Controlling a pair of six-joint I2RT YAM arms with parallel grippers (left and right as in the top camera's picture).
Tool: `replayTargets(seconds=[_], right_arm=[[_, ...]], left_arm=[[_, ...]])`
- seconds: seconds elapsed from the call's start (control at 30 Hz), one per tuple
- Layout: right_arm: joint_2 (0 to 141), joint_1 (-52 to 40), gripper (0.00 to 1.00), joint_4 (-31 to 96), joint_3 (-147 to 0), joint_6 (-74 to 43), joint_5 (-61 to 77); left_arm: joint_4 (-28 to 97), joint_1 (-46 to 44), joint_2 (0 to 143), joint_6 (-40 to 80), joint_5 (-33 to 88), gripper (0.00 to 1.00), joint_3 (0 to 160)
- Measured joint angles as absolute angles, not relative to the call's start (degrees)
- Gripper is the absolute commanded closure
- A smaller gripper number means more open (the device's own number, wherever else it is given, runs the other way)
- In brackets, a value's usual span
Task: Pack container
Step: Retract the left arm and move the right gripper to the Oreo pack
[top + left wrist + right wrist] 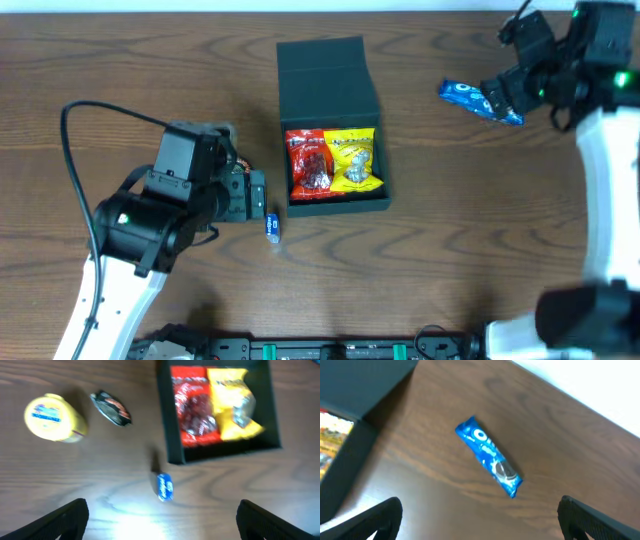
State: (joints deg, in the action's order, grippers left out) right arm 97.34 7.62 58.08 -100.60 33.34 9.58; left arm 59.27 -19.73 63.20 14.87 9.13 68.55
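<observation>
The container [328,72] sits open in the middle of the table [450,250], its lid flap lying back on the far side. A red snack packet [310,165] and a yellow snack packet [356,162] lie side by side inside and cover most of the floor.

Your right gripper [480,505] hangs over a blue Oreo packet [490,456], well to the right of the box. Its fingers are spread wide and hold nothing. Your left gripper [162,509] is equally wide and empty, above a small blue wrapped sweet [165,487] just off the container's near left corner.

This looks like the reach for the next item. The Oreo packet lies diagonally to your right fingers, so turn the wrist until they span its narrow width. Centre on its middle, come straight down and close gently, because a soft wrapper will probably buckle if you pinch it at one end. Going for the sweet, keep the finger nearest the box wall clear of it. Bring one arm to the box at a time.

A yellow tub [50,417] and a small dark packet [111,408] sit further left.
</observation>
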Motion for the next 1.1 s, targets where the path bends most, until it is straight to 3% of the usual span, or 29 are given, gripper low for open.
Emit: replayTargets(seconds=[0.33, 0.5, 1.1], right_arm=[[127.1, 9.8, 0.01, 68.4, -124.8, 41.7, 10.6], [132.3, 10.2, 0.01, 67.6, -124.9, 44.4, 5.9], [140.2, 10.7, 0.01, 62.6, -125.1, 46.6, 3.0]], left_arm=[[60.3, -21.1, 48.9, 11.5, 12.4, 0.05, 68.6], [61.2, -21.1, 43.6, 10.2, 9.6, 0.05, 68.6], [60.7, -21.1, 45.4, 10.2, 6.8, 0.05, 68.6]])
